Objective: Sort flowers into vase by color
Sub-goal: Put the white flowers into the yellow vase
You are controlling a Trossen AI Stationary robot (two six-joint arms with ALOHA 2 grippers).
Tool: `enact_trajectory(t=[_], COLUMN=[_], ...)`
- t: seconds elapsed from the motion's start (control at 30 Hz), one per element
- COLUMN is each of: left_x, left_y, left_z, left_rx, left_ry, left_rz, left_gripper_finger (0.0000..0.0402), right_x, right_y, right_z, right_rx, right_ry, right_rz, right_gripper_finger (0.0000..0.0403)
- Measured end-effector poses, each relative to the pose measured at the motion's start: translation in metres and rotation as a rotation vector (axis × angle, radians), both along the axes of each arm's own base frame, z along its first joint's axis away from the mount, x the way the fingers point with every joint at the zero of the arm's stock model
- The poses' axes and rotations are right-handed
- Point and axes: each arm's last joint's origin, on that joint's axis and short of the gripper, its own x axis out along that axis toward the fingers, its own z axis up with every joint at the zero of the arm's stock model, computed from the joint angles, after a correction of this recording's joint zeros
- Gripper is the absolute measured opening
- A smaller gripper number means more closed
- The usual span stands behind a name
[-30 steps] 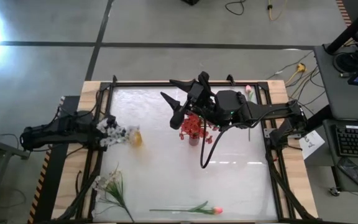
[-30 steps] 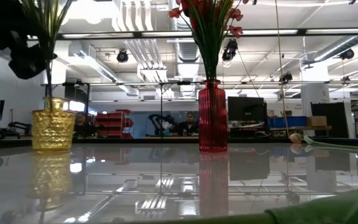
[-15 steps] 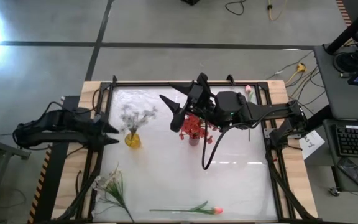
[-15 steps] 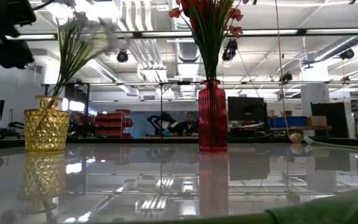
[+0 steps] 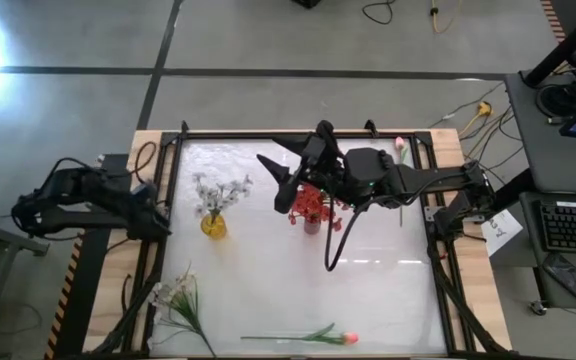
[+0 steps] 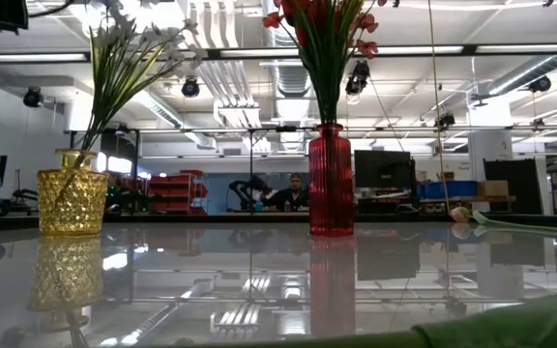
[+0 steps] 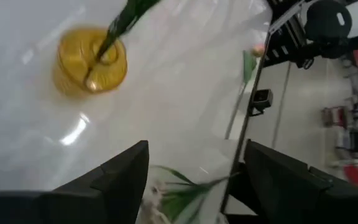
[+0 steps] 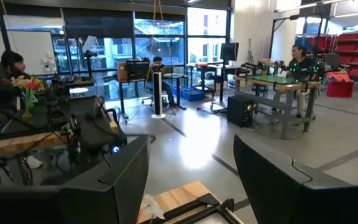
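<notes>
Left gripper (image 5: 166, 215) at the table's left edge, fingers apart; right gripper (image 5: 280, 172) raised mid-table, fingers spread.

In the low view the red flowers (image 6: 322, 24) run off the top edge above the red vase (image 6: 331, 181), and a blurred green stem (image 6: 520, 324) fills the bottom right corner. From above, the right arm covers part of the red vase's spray (image 5: 311, 204). In the left wrist view the yellow vase (image 7: 92, 60) is blurred, its stem (image 7: 124, 22) cut by the top edge.
</notes>
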Motion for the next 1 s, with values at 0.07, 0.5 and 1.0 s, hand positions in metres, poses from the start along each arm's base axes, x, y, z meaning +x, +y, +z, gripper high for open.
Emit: enact_trajectory(t=[0.07,0.5,1.0], left_x=[0.005,0.054,0.099], left_y=[0.0,0.0,-0.055], left_z=[-0.004,-0.021,-0.043], left_rx=[-0.029,-0.109,-0.193], left_ry=[0.019,0.261,0.616], left_rz=[0.013,0.032,0.035], left_gripper_finger=[0.025,0.0239,0.0239], right_x=[0.0,-0.04,-0.134], right_y=[0.0,0.006,-0.01], right_z=[0.0,0.023,0.056], right_rx=[0.005,-0.094,-0.124], right_ry=[-0.003,0.149,0.292], right_rz=[0.0,0.033,0.056], right_gripper_finger=[0.0224,0.0224,0.0224])
